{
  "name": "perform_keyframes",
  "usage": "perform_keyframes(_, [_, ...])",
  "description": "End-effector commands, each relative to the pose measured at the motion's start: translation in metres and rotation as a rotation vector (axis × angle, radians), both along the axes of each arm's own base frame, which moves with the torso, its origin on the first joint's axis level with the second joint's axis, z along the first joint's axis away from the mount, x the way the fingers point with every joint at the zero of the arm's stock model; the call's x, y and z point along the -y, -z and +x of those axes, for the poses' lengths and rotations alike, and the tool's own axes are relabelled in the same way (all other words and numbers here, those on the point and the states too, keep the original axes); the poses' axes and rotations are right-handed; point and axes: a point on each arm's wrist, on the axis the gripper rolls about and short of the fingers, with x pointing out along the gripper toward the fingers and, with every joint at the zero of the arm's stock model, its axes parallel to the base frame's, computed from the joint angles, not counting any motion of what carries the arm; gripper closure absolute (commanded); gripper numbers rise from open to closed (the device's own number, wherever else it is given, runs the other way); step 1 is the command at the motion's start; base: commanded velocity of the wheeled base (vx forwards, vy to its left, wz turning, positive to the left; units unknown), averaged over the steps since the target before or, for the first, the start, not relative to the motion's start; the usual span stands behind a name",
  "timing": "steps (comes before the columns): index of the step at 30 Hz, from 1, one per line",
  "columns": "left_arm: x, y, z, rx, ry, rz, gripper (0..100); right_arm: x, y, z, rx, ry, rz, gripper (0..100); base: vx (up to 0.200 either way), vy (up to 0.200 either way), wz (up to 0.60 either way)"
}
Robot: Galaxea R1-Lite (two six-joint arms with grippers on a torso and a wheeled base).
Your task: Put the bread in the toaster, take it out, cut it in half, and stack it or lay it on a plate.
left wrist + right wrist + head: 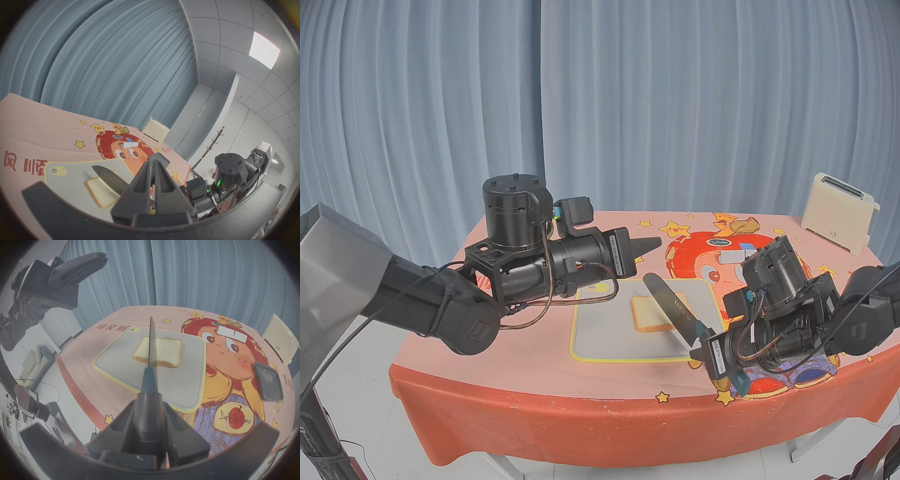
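Knife (152,343) is clamped by right gripper (149,404) over unheld bread (165,351); left gripper (651,244) is pinched together, empty, at 12 o'clock, so slipping is risked.

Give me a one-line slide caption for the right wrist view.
Right gripper holds a teal-handled knife, blade over a square bread slice on a grey, yellow-edged cutting board.

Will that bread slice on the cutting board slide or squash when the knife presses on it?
The bread slice looks soft and thick, so it likely squashes. Lying loose on the smooth cutting board, it may slide.
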Motion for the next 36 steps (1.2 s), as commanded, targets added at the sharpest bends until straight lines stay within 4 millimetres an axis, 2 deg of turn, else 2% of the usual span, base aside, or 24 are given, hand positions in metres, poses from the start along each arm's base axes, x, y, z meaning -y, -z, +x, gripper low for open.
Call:
perform_keyframes(1, [0.002, 0.004, 0.002, -0.005, 0.001, 0.005, 100, -0.003, 0.004, 0.005, -0.01, 0.003, -0.006, 100, 0.0, 0.0, 0.0])
perform_keyframes(13, [0.007, 0.012, 0.007, -0.015, 0.025, 0.012, 100, -0.003, 0.006, 0.007, -0.013, 0.006, -0.008, 100, 0.0, 0.0, 0.0])
perform_keyframes(20, [0.019, 0.032, 0.024, 0.017, 0.03, 0.056, 100, -0.004, 0.006, 0.007, -0.014, 0.005, -0.006, 100, 0.0, 0.0, 0.0])
perform_keyframes(24, [0.036, 0.046, 0.031, 0.012, 0.046, 0.062, 100, -0.004, 0.005, 0.007, -0.013, 0.006, -0.005, 100, 0.0, 0.0, 0.0])
perform_keyframes(27, [0.04, 0.052, 0.036, 0.015, 0.045, 0.067, 100, -0.004, 0.005, 0.007, -0.013, 0.006, -0.005, 100, 0.0, 0.0, 0.0])
perform_keyframes(31, [0.053, 0.063, 0.053, 0.057, 0.051, 0.073, 100, -0.005, 0.003, 0.007, -0.007, 0.008, 0.001, 100, 0.0, 0.0, 0.0])
perform_keyframes(36, [0.057, 0.076, 0.058, 0.044, 0.05, 0.083, 100, -0.004, 0.002, 0.007, -0.006, 0.009, 0.004, 100, 0.0, 0.0, 0.0])
